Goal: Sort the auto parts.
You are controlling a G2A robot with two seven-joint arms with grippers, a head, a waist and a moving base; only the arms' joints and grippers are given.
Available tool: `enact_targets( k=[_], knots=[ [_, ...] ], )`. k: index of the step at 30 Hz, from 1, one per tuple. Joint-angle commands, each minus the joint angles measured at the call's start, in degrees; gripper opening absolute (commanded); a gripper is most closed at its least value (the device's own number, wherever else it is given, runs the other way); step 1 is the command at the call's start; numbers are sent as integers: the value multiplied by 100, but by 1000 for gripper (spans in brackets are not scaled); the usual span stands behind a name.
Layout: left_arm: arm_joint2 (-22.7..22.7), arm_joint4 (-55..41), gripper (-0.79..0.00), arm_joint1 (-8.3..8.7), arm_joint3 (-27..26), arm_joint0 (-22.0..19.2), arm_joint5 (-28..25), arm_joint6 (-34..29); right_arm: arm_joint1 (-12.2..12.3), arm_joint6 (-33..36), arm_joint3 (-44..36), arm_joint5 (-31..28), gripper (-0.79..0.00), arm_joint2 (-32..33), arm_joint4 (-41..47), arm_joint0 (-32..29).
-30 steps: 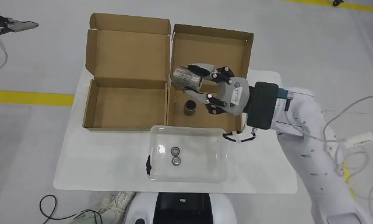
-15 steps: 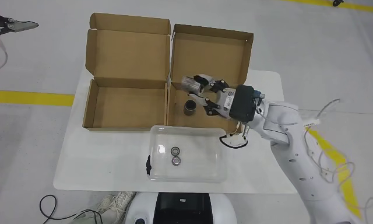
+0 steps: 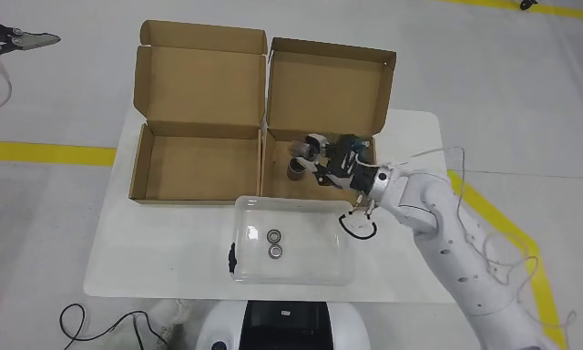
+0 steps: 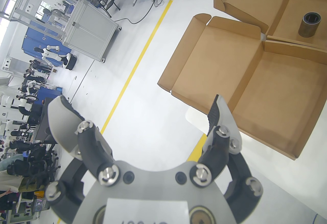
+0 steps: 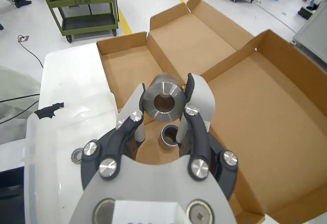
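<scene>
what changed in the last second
The right gripper, shut on the metal cylinder throughout, has carried it down toward the sleeve standing in the right-hand cardboard box. Nothing was let go. The sleeve, the left-hand box, the clear tray and its two bearings stayed put.

White right arm (image 3: pixel 455 250), black cable loop (image 3: pixel 349 230), right pincer (image 5: pixel 166 83) with white fingers (image 5: pixel 201 93), black links (image 5: pixel 194 128), silver screws (image 5: pixel 199 166)

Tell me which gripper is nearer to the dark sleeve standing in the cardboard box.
Right. The right gripper, shut on a metal cylinder, hovers close over the dark sleeve. The left gripper is open over the floor, beyond the neighbouring empty box.
</scene>
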Motion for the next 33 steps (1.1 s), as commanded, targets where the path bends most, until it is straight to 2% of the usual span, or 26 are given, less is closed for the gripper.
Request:
enact_targets(
  k=[1,11,15,20,33],
  knots=[
    [0,0,0,0,0,0,0,0,12,451,-74,272,-785,38,8,-58],
    [0,0,0,0,0,0,0,0,24,2445,-663,1570,-785,64,31,-189],
    [0,0,0,0,0,0,0,0,10,2941,-658,1780,-785,32,226,-134],
    [0,0,0,0,0,0,0,0,-27,3252,-500,1904,-785,-102,394,7],
    [0,0,0,0,0,0,0,0,-210,3647,764,1955,-785,-610,923,786]
  ],
)
